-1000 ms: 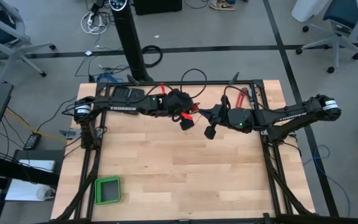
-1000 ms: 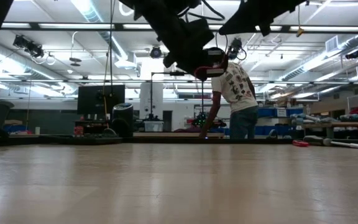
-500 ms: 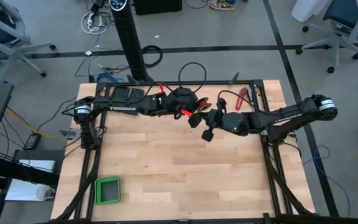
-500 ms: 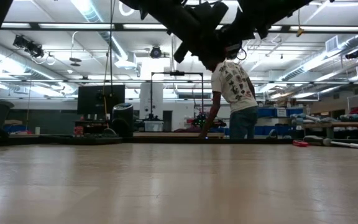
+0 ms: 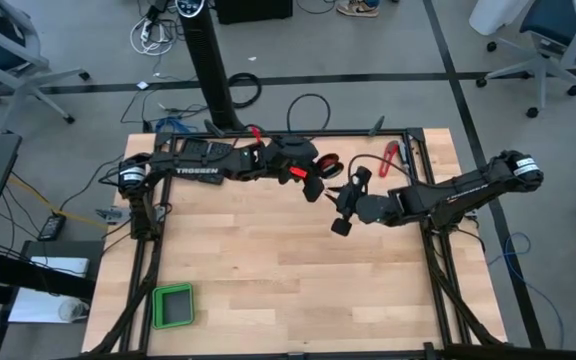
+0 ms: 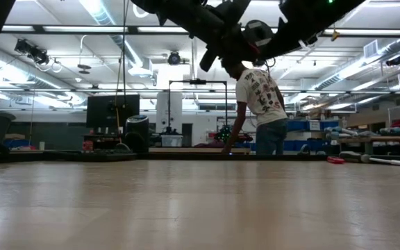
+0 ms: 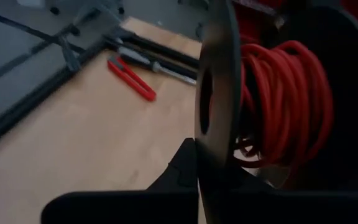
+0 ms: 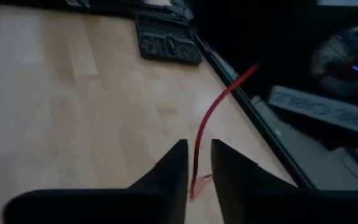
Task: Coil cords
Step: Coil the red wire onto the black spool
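Observation:
The thin red cord is wound on a black spool at the far middle of the table. My left gripper is shut on the spool and holds it above the table. A loose red strand runs from the spool side across to my right gripper, which hangs just right of the spool. Its fingers stand slightly apart, open, with the strand's end between them. My left gripper has the spool by the rim of one black flange. One finger lies against the flange's outer face; the flange hides the other. The spool is lifted clear of the table, with the wound cord on the flange's other side. My right gripper has the strand between its fingers; whether they touch it I cannot tell.
A red-handled hand tool lies near the far right corner, by the black frame rail. A green square container sits at the near left. A person stands in the room beyond the table.
My left gripper has risen a little and gone toward the table's right edge, rolling its wrist, so the spool now shows from above. My right gripper has sunk a little.

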`<action>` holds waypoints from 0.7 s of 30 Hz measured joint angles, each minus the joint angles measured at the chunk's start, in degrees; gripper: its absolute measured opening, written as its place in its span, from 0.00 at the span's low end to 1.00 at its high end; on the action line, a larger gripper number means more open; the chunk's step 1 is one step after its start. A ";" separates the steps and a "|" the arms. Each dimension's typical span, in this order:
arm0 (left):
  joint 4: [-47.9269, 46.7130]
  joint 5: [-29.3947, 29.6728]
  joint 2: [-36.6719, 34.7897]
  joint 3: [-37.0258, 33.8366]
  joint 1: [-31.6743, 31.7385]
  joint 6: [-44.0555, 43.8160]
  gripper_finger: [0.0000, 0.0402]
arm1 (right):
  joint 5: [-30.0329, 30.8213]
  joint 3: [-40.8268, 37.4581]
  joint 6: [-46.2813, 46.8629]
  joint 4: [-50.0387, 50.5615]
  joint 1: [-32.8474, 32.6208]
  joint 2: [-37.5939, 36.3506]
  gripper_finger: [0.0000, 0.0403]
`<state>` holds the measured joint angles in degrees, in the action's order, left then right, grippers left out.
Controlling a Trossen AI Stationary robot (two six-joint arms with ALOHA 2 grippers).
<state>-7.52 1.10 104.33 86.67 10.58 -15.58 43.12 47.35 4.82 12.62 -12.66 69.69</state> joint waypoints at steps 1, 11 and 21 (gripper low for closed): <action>-0.83 -0.88 -0.07 -0.03 -0.03 0.13 0.01 | 0.66 0.00 0.82 1.68 -0.36 0.04 0.21; -2.05 -1.85 -2.40 -0.04 0.10 3.52 0.01 | 2.67 -5.14 5.62 -1.73 -2.38 0.03 0.30; -0.24 -2.38 -2.60 -0.06 -0.21 3.39 0.01 | -0.96 -20.41 -1.85 -36.31 -1.56 0.20 0.30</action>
<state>-7.76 -1.28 101.73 86.61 10.38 -12.19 42.16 26.94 2.97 -23.70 -14.22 69.89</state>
